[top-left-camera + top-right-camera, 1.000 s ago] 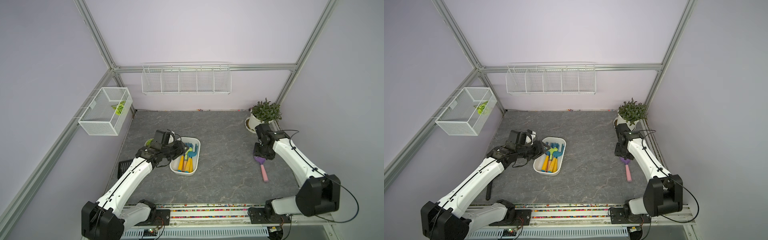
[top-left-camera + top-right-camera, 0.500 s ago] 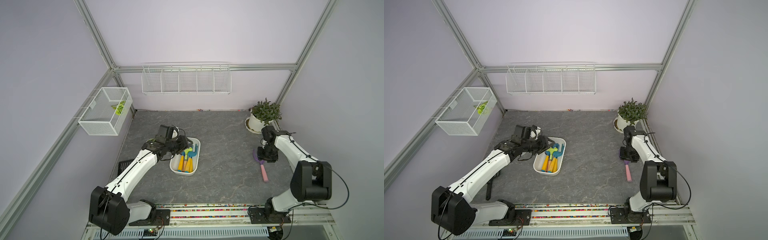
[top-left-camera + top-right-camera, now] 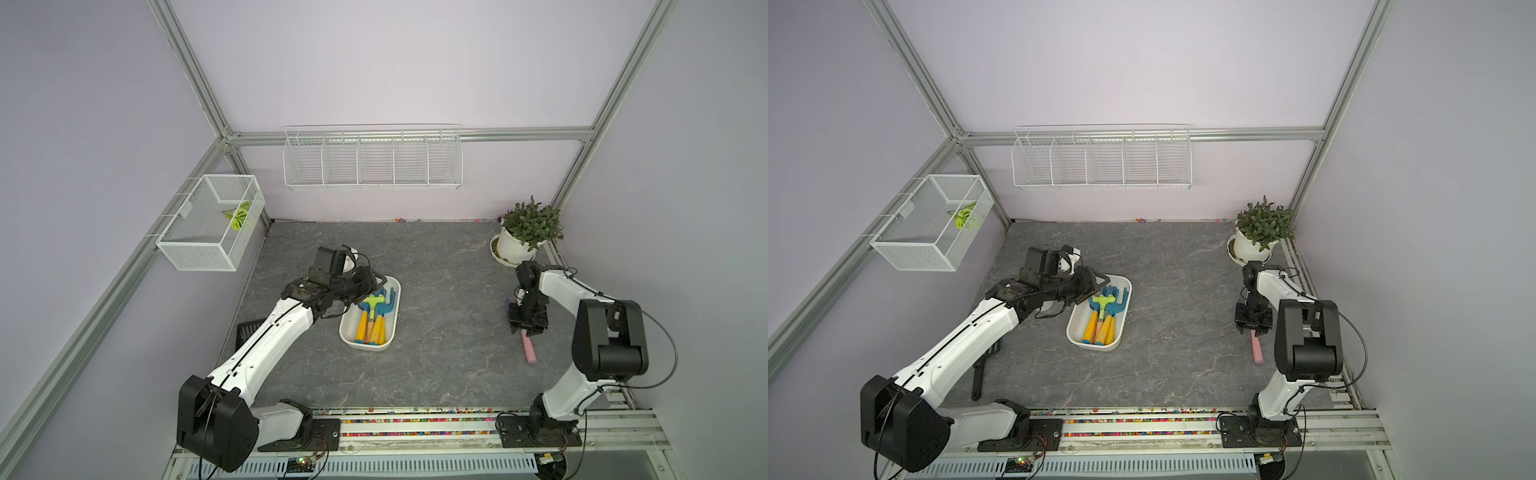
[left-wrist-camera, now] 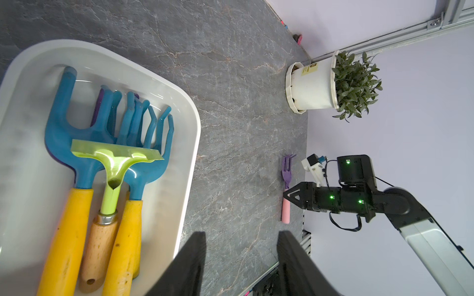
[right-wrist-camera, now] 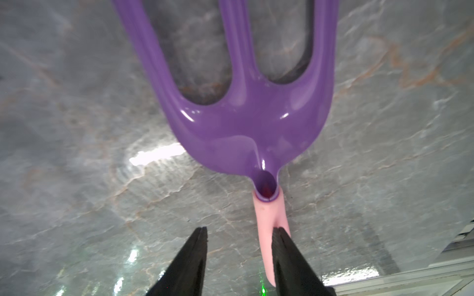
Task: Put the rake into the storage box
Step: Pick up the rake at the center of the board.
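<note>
Glossy purple 3-tined rake point(image 5: 246, 123), pale pink handle point(image 5: 268, 217)

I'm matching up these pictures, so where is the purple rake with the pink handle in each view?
In a top view: rake at right, in front of the potted plant.
In a top view: rake likewise, before the potted plant.
Left wrist: rake small and distant, beyond the storage box.
Right wrist: rake close up, purple head dominating.
Shared landmark: the potted plant, missing only from the right wrist view.
</note>
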`<control>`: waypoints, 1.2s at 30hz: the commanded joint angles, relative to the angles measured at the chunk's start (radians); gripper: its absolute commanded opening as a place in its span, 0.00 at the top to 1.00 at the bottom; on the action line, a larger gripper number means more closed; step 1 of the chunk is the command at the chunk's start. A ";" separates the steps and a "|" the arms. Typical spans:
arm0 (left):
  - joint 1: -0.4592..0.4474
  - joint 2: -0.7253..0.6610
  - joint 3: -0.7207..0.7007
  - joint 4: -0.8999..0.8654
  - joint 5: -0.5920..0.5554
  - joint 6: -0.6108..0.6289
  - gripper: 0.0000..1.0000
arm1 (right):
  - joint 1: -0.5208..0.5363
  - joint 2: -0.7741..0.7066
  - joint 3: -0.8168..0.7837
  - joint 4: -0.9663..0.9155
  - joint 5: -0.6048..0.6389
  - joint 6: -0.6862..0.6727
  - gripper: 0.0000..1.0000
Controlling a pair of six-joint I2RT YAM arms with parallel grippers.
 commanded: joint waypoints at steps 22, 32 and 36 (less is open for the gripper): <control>0.000 0.000 0.000 0.019 -0.001 0.001 0.49 | 0.029 -0.018 0.095 -0.030 -0.113 -0.005 0.58; 0.001 0.016 -0.007 0.066 0.007 -0.019 0.49 | 0.028 0.032 0.104 -0.087 0.022 -0.071 0.59; 0.001 0.022 0.012 0.052 0.004 -0.011 0.49 | 0.028 0.058 0.096 -0.081 0.000 -0.071 0.60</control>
